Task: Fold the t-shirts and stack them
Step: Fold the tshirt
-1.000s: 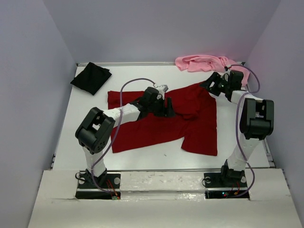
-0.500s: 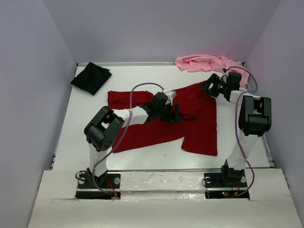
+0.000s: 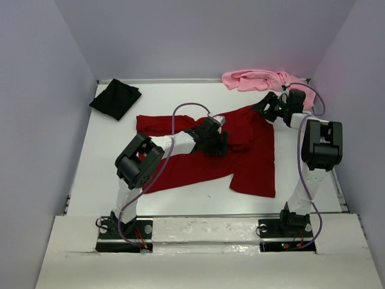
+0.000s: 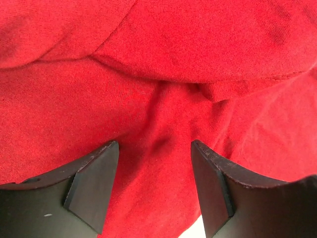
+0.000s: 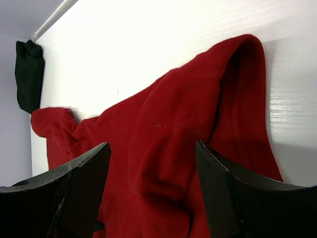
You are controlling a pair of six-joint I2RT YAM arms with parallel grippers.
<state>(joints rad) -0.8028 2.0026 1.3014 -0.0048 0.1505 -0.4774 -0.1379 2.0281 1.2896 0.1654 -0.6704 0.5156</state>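
Note:
The dark red t-shirt lies crumpled and partly spread across the middle of the white table. My left gripper is open and low over its middle; the left wrist view shows red cloth and a fold between the spread jaws, nothing gripped. My right gripper is open at the shirt's far right corner, with a raised red fold between its jaws. The black t-shirt lies bunched at the back left and shows in the right wrist view. The light pink t-shirt lies crumpled at the back right.
The table is bounded by purple walls at the back and both sides. A raised rail runs along its near edge by the arm bases. The left arm's cable loops above the red shirt.
My left arm has swung to the right, carrying its open gripper further over the red shirt's middle. The right gripper has stayed at the shirt's far right corner.

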